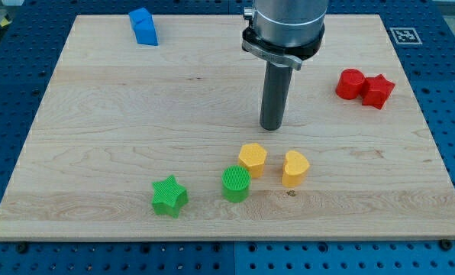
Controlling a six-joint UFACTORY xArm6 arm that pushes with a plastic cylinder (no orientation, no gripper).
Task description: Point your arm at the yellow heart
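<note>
The yellow heart [295, 167] lies on the wooden board [98, 137] right of centre, toward the view's bottom. A yellow hexagon block [252, 159] sits just left of it. My tip [272, 127] rests on the board above both, slightly up and to the left of the heart, with a clear gap between them. The rod hangs from the grey arm at the view's top.
A green cylinder [236, 184] touches the yellow hexagon's lower left. A green star [169, 196] lies further left. A red cylinder [350, 83] and a red star [378, 90] sit together at the right. A blue block [143, 27] stands at the top left.
</note>
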